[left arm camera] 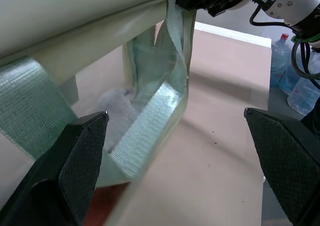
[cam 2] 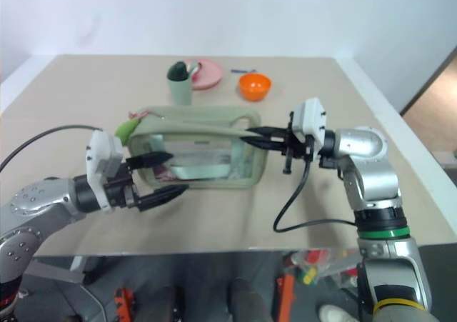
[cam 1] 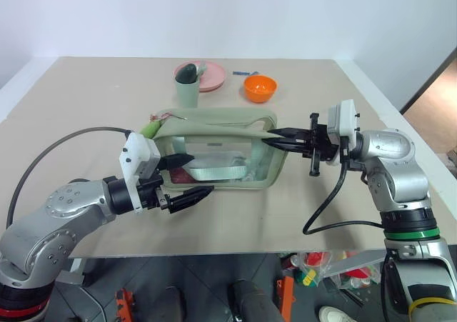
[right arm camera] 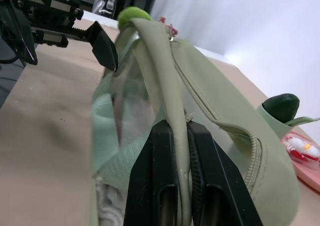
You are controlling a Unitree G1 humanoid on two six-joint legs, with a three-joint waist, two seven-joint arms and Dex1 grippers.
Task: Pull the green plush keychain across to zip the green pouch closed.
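The green pouch (cam 1: 214, 122) lies in the middle of the table, its clear front panel (cam 1: 214, 161) facing me. The lime-green plush keychain (cam 1: 148, 128) sits at the pouch's left end on top, also seen as keychain (right arm camera: 134, 13). My right gripper (cam 1: 275, 138) reaches in from the right, shut on the pouch's green top edge at its right end. My left gripper (cam 1: 184, 178) stands wide open at the pouch's left front, one finger (cam 1: 178, 160) before the clear panel, the other finger (cam 1: 191, 197) over the table. It grips nothing and is below the keychain.
Behind the pouch stand a pale green cup (cam 1: 188, 86), a pink plate (cam 1: 211, 76) and an orange bowl (cam 1: 260, 88). The table's near edge (cam 1: 214, 254) runs just in front of my arms. A black cable (cam 1: 325, 208) hangs from the right wrist.
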